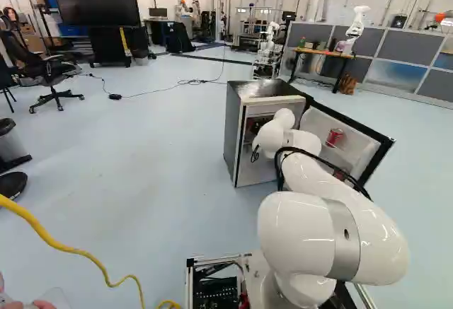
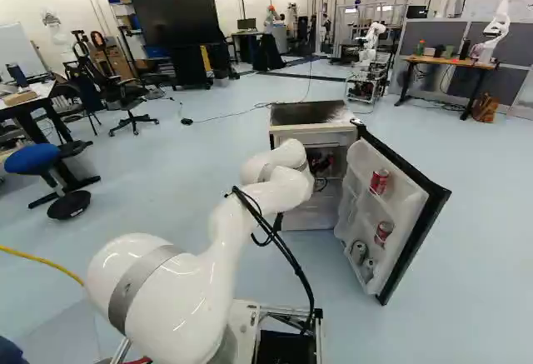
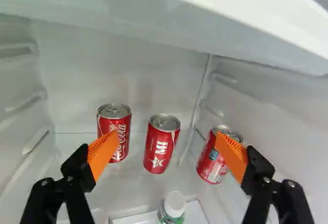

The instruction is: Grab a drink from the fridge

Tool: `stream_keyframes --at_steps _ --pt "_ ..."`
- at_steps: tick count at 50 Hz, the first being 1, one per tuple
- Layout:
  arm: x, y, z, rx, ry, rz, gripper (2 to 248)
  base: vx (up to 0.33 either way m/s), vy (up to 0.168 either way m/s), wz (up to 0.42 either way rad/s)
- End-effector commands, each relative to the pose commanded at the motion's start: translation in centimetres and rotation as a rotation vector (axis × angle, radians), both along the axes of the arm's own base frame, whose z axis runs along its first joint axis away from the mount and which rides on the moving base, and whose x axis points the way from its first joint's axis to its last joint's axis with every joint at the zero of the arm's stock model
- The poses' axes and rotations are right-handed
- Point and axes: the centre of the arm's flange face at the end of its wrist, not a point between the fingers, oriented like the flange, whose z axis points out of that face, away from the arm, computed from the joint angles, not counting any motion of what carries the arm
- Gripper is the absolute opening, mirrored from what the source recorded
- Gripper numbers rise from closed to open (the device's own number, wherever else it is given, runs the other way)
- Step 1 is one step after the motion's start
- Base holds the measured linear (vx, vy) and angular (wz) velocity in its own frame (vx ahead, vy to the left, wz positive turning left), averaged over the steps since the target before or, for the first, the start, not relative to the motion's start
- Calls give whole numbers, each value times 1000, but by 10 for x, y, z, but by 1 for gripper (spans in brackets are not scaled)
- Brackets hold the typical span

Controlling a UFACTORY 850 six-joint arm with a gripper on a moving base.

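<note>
Presently, I have: one pincer (image 2: 320, 162), released, fingers wide apart; ahead of it, three red cans (image 3: 162, 147); nearer it, one white-capped bottle (image 3: 175, 203); around it, one fridge (image 1: 233, 129).

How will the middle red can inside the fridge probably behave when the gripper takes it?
The middle red can looks like metal, so it should be stiff, though a hard squeeze may dent it. Its smooth, round side could turn or slip between the orange pads. Standing upright and taller than wide, it might tip if pushed high, then roll.
</note>
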Motion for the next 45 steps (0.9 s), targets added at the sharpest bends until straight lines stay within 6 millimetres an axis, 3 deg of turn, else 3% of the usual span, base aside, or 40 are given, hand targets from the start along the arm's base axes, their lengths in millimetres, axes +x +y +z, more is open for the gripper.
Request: stream_keyframes --at_steps 45 --pt "4 0 -7 10 62 -4 247 0 0 0"
